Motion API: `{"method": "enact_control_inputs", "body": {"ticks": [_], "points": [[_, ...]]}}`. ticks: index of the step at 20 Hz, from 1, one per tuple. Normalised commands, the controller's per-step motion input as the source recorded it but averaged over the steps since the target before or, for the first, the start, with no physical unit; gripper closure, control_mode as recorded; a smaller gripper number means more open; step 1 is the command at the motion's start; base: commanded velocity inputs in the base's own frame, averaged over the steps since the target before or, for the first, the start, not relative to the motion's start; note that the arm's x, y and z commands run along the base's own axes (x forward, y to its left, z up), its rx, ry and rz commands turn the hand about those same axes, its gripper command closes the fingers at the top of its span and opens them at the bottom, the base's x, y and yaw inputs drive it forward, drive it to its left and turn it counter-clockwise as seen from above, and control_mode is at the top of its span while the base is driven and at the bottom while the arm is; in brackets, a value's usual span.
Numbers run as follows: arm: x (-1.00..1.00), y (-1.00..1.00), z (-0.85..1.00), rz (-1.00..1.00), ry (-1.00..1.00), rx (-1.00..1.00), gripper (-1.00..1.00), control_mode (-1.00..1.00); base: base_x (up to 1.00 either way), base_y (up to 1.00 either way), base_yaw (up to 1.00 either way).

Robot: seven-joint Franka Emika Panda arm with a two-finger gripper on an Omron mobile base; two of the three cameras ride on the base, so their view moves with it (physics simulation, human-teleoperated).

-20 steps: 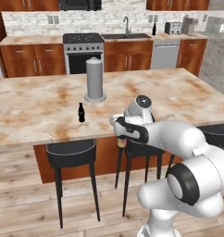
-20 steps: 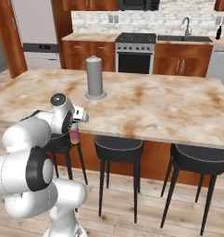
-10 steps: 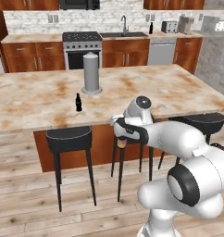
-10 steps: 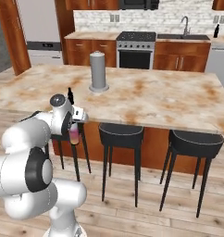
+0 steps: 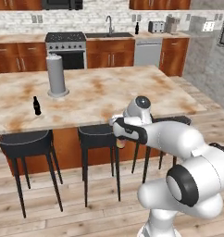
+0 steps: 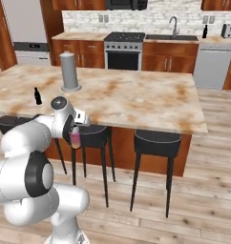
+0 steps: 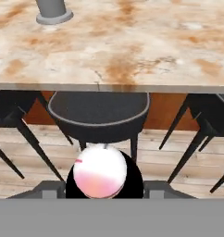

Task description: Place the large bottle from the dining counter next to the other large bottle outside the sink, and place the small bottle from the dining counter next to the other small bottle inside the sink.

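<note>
Right now hand (image 6: 75, 134) is clamped on the small bottle (image 6: 75, 139), pink/yellow, held in air off the desk (image 5: 114, 92) edge, above the stools (image 5: 100, 134). In hand view the bottle's pale rounded end (image 7: 100, 172) sits btwn the fingers. Farther on, large bottle (image 5: 36, 106) stands upright on desk near its left part, well apart from grey cylinder (image 5: 56, 75). At back wall, sink (image 5: 109, 34) w/ tap; contents too small to tell. Other large bottle (image 5: 137, 28) stands just right of sink, near toaster (image 5: 156, 26).
</note>
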Motion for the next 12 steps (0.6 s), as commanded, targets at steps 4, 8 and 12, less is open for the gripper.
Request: {"method": "enact_control_inputs", "body": {"ticks": [4, 8, 12], "points": [[0.00, 0.00, 0.00, 0.00, 0.00, 0.00, 1.00, 1.00, 0.00, -1.00, -0.02], [0.00, 0.00, 0.00, 0.00, 0.00, 0.00, 1.00, 1.00, 0.00, -1.00, -0.03], [0.00, 0.00, 0.00, 0.00, 0.00, 0.00, 1.00, 1.00, 0.00, -0.98, -0.03]]}}
